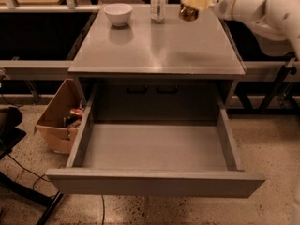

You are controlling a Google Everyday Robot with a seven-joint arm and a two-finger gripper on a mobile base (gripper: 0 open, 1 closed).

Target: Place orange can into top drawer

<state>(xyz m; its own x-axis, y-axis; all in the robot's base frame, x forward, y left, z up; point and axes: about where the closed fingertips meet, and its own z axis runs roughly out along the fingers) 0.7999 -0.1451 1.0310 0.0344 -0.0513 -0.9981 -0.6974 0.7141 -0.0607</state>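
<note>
The orange can (188, 14) is held in my gripper (195, 1) at the top of the camera view, lifted just above the back right of the grey cabinet top (159, 50). The gripper is shut on the can, and its pale fingers cover the can's upper part. The top drawer (154, 183) stands pulled wide open below the cabinet top, in front of and below the can. Its inside is bare.
A white bowl (118, 13) and a taller clear bottle (158, 3) stand at the back of the cabinet top, left of the can. A brown cardboard box (56, 125) sits on the floor left of the drawer. My white arm (262, 6) reaches in from the right.
</note>
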